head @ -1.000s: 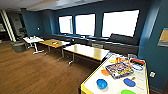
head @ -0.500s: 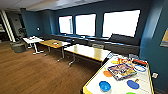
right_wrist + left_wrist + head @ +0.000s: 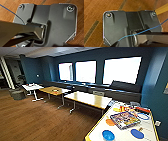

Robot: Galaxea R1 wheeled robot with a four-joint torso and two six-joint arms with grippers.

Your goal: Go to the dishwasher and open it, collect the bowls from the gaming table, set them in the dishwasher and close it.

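While we near the gaming table, we should approach slowly toward the blue bowl — fingers' state we cannot tell.

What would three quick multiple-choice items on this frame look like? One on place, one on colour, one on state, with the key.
1. Where does the colourful game box lie?
A. on the wood floor
B. on the gaming table
C. on the window bench

2. What colour is the deep bowl nearest the camera?
A. blue
B. red
C. white

3. How does that bowl stand?
A. stacked inside another bowl
B. tipped on its side
C. upright, by itself on the white top

Key: 1 B, the box rests flat on the white top inside the yellow rim. 2 A, the head view shows it bright blue against the white. 3 C, its open mouth faces up and bare white top surrounds it; the orange dish and the flat blue dish lie apart from it.
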